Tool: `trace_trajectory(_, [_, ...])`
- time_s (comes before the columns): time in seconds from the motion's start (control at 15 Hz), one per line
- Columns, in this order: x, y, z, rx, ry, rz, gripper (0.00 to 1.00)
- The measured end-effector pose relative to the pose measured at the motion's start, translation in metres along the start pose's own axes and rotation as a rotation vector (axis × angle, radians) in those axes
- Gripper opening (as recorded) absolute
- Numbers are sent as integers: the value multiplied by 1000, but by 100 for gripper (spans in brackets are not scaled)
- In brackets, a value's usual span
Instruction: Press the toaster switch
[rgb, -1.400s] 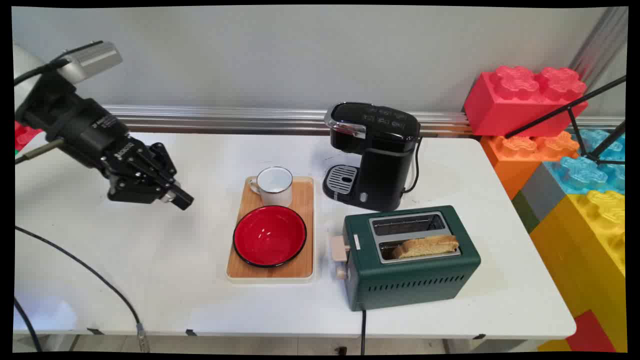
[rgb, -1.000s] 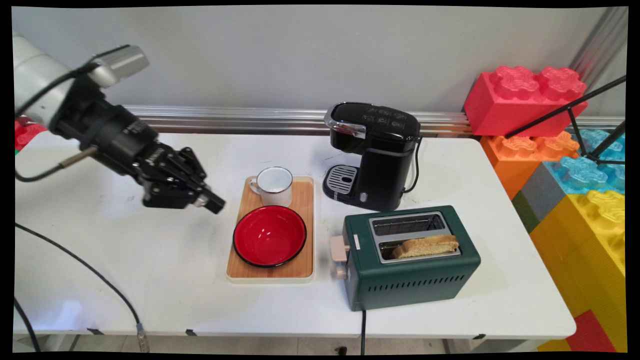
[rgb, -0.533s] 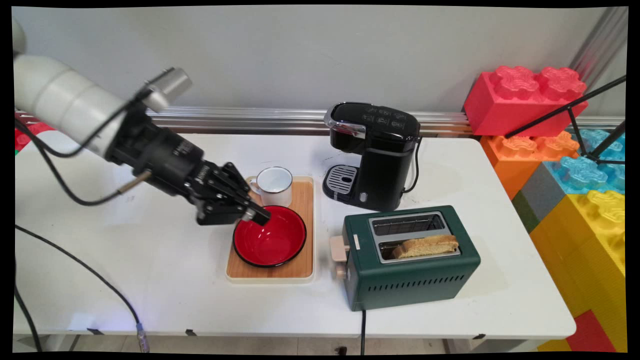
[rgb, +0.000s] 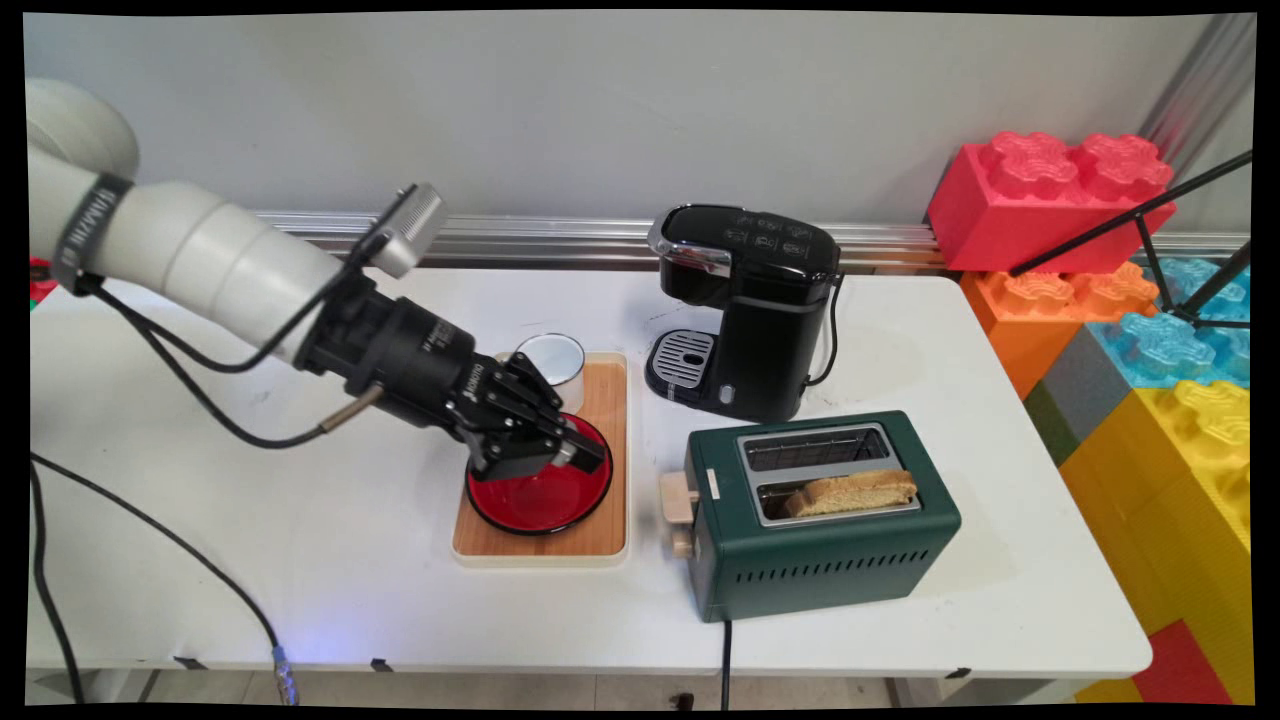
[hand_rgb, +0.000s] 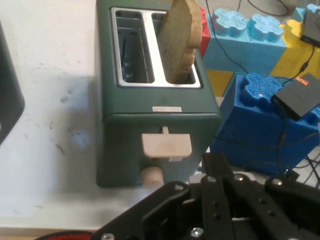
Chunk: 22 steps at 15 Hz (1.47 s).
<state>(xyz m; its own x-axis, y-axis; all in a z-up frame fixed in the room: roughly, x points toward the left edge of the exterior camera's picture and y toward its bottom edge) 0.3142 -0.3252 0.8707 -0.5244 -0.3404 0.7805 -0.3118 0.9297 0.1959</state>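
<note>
The black hand (rgb: 585, 455) hangs just left of the frame's centre in the main view, over the red bowl (rgb: 540, 495), reaching in from the upper left on the white arm (rgb: 190, 250); whether it is open or closed, I cannot tell. The bowl sits on a wooden tray (rgb: 610, 525) together with a white enamel mug (rgb: 556, 357), which stands behind the bowl and is partly hidden by the hand. To the right of the tray on the white tabletop (rgb: 300, 540) stands a green toaster (rgb: 820, 560) with a slice of bread (rgb: 850, 492) upright in its nearer slot and a beige lever (rgb: 678, 497) on its left end. Behind the toaster is a black coffee machine (rgb: 750, 310). Large coloured building blocks (rgb: 1050, 195) are stacked at the right edge. In the hand view the toaster (hand_rgb: 150, 125), its bread (hand_rgb: 180, 40) and lever (hand_rgb: 166, 145) fill the centre.
</note>
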Motion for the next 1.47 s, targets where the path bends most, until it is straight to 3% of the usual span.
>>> trace_trajectory(0.47, [-4, -1, 33, 20, 20, 18, 0])
trace_trajectory(1.47, [-5, -6, 77, 48, -8, 16, 0])
